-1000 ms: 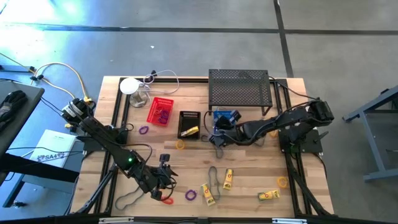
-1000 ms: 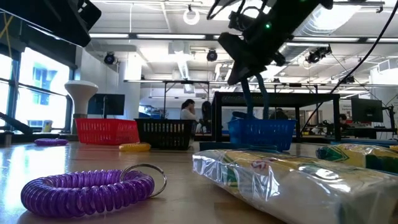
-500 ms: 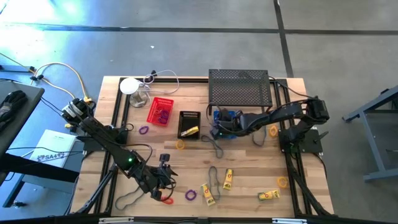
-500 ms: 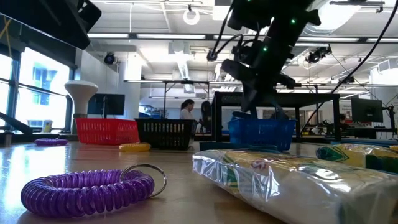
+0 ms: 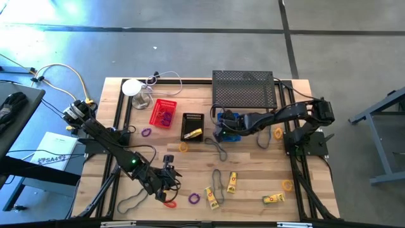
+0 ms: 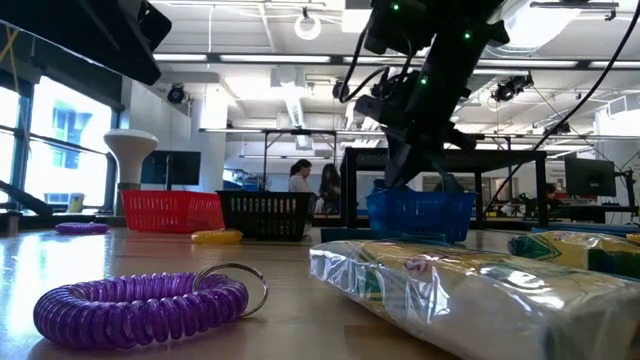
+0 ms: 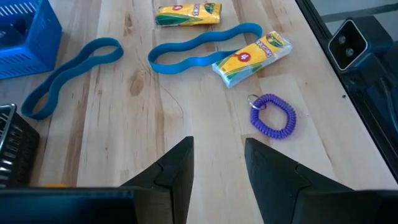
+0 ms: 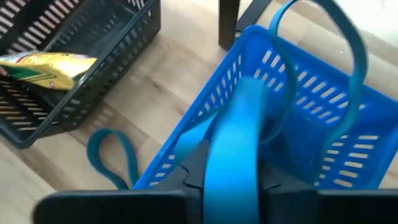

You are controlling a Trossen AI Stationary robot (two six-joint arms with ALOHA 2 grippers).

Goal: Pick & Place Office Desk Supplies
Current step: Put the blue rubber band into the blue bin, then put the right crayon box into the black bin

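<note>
While the right gripper (image 5: 229,123) hangs over the blue basket (image 8: 298,134), its jaws pinch a blue rubber band (image 8: 233,146), whose free loop rises above the basket's rim and drapes back into it. The grip looks narrow, perhaps just starting to ease; that is a judgement, not a certainty. The step in hand appears to be the release of the band into the basket.

Recommended practice: spread the jaws only with the band's bulk inside the rim — part of the loop stands near the far wall and could spring over it. Lift straight up afterwards, so that the band does not drag out on a finger.

The left gripper (image 7: 217,163) waits low over the near left part of the tabletop (image 5: 253,168), jaws spread and holding nothing.

Remaining supplies on the tabletop:
- a purple coil ring (image 7: 272,116) just ahead of the left gripper;
- two yellow crayon packs (image 7: 252,57) and two further blue bands (image 7: 193,51) beyond it — one band touches a pack;
- another pack lying in the black basket (image 8: 74,68) beside the blue one.
</note>
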